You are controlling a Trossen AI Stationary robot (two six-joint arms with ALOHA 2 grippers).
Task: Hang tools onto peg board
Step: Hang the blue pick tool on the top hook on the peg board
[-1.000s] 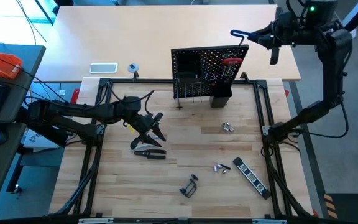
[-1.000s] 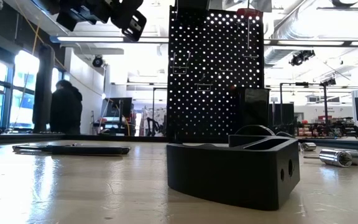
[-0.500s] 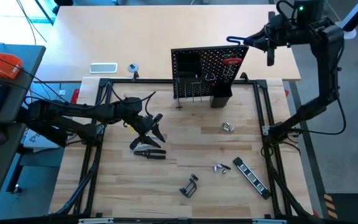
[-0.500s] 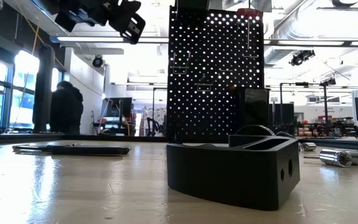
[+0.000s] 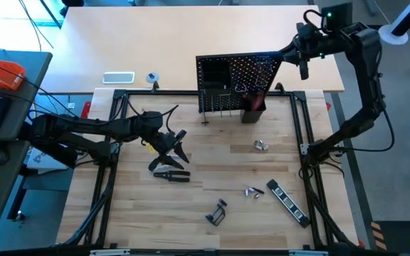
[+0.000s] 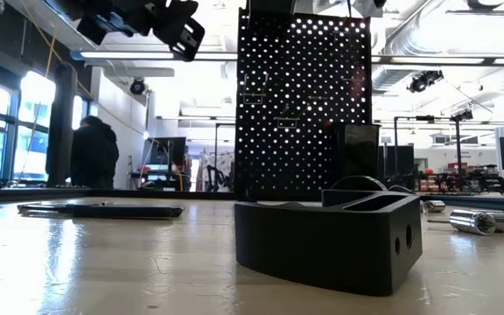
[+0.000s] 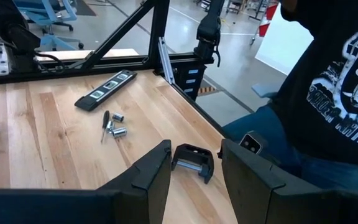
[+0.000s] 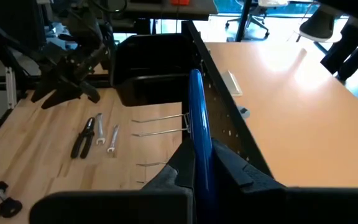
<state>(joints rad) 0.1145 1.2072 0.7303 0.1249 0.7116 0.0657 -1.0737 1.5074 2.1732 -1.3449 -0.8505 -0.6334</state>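
Peg board (image 5: 237, 85): one, black, perforated, upright at the table's far edge, with metal hooks and a black bin (image 8: 151, 68).

Right gripper (image 8: 196, 163): directly above the board's top edge, fingers clamped on one blue-handled hex key (image 8: 199, 124).

Left gripper (image 5: 173, 146): jaws partly apart, holding nothing, over the left-middle boards beside one pair of black pliers (image 5: 171, 174).

Loose items: one black clamp (image 5: 217, 212), one striped bar (image 5: 287, 202); a small screwdriver and metal sockets lie between them.
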